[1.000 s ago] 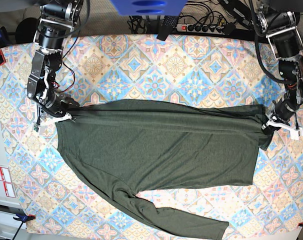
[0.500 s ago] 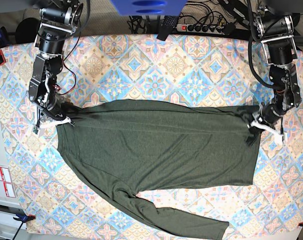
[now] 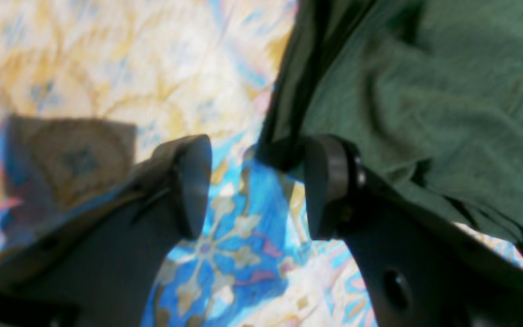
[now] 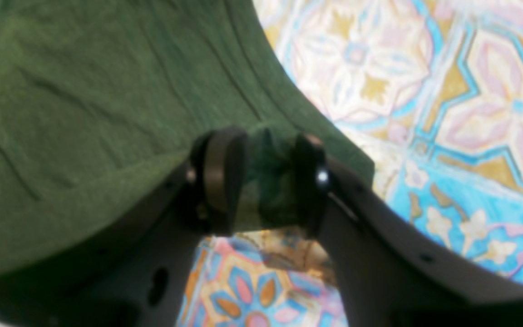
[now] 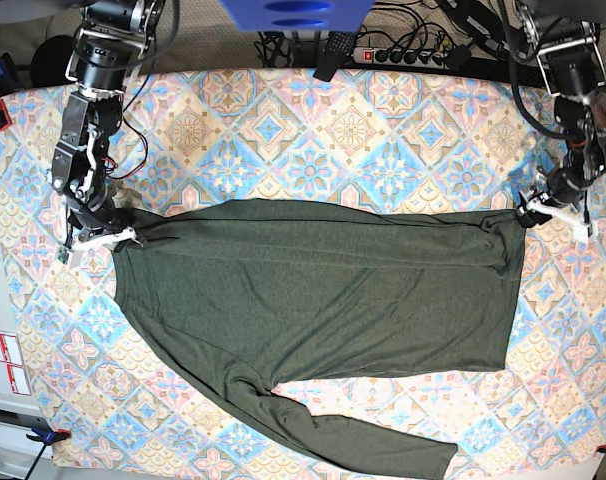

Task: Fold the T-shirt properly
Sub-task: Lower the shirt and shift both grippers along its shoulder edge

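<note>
1. Since half a second ago the left gripper (image 5: 546, 208), on the right of the base view, has moved away toward the far side and let go of the shirt's corner; the right gripper (image 5: 101, 236) has barely shifted.
2. In the left wrist view the left gripper (image 3: 257, 186) stands wide apart with the shirt's dark corner between its pads, the dark edge just touching the right-hand pad.
3. The right gripper (image 4: 261, 181) is partly open around a bunched fold of the T-shirt (image 4: 84, 113), green fabric between both pads.
4. The T-shirt (image 5: 323, 290) lies spread flat across the middle of the tablecloth (image 5: 313, 130), its far edge running left to right between the two grippers.
5. One long sleeve (image 5: 353, 440) trails toward the near right edge of the table.
6. A power strip (image 5: 403, 55) and cables lie at the left edge.
</note>
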Controlling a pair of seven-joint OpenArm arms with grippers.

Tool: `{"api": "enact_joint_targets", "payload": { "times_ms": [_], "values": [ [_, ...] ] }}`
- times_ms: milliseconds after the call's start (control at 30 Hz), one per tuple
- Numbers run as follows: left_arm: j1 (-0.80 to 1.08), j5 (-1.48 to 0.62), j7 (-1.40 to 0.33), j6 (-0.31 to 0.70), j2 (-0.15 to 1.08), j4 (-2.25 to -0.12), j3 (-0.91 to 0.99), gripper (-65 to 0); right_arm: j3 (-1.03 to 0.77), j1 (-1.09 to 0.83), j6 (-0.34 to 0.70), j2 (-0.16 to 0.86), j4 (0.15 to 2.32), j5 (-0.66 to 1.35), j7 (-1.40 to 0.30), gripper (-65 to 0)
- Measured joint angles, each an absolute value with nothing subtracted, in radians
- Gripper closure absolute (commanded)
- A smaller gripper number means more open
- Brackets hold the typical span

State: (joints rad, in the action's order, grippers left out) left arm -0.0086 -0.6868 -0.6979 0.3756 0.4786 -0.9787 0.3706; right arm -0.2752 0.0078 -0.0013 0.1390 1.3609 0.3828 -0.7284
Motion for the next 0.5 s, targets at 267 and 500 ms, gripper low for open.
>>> {"api": "enact_joint_targets", "payload": {
  "times_ms": [267, 500],
  "values": [
    [-0.015, -0.678, -0.682, 0.371, 0.451, -0.979, 0.382, -32.7, -0.271, 0.008, -0.001, 0.136, 1.362, 0.383, -0.728, -21.3],
    [-0.072, -0.682, -0.665, 0.379, 0.396, -0.979, 0.286, -32.3, -0.271, 0.007, 0.0, 0.136, 1.362, 0.384, -0.728, -21.3]
  ]
}}
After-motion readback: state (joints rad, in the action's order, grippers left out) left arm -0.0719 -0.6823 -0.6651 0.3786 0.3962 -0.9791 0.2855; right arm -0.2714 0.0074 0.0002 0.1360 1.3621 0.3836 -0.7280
